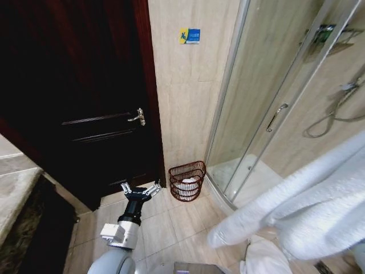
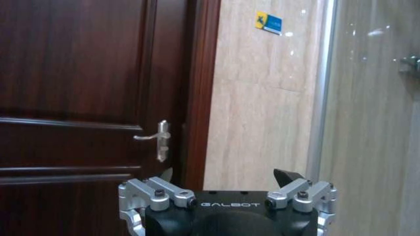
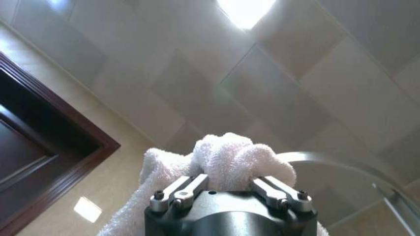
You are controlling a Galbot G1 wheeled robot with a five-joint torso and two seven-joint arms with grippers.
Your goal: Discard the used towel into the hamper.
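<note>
Two fingers of my right gripper (image 3: 229, 189) pinch the white towel (image 3: 229, 157), which hangs in thick folds before my head camera. My left gripper (image 1: 138, 190) is spread, holding nothing, low before the door (image 1: 74, 97). Beyond it, the hamper (image 1: 187, 180) stands against the wall.

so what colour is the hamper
Dark reddish-brown open-weave wicker hamper; clearest in the head view.

Left gripper (image 2: 226, 178) sits low in the left wrist view, fingers spread apart, nothing between them. Ahead is a dark wooden door (image 2: 78, 93) with a silver lever handle (image 2: 157, 139). Beside it a beige tiled wall (image 2: 262, 108) carries a blue-yellow sticker (image 2: 268, 22), then a glass shower panel (image 2: 374, 123).
</note>
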